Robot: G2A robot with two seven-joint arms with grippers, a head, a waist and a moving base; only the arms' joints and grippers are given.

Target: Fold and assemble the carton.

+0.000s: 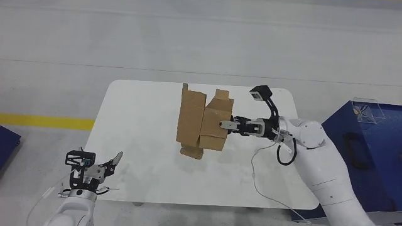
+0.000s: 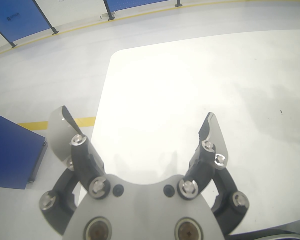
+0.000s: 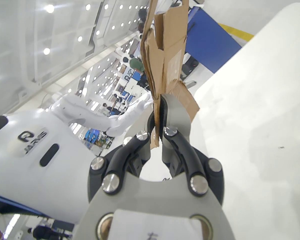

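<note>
A flattened brown carton (image 1: pixel 202 123) is held up above the middle of the white table (image 1: pixel 138 113), its flaps sticking out at both ends. My right gripper (image 1: pixel 225 125) is shut on its right edge. In the right wrist view the carton (image 3: pixel 165 53) stands edge-on, pinched between the fingers of the right gripper (image 3: pixel 160 106). My left gripper (image 1: pixel 113 161) hovers open at the table's near left corner, far from the carton. In the left wrist view the left gripper (image 2: pixel 137 121) has its fingers spread wide over bare table, nothing between them.
Blue cabinets stand off the table: one at the right (image 1: pixel 367 144) and one at the left (image 2: pixel 12 151). A thin white cable (image 1: pixel 267 185) lies on the table near the right arm. A yellow floor line (image 1: pixel 44 122) runs to the left.
</note>
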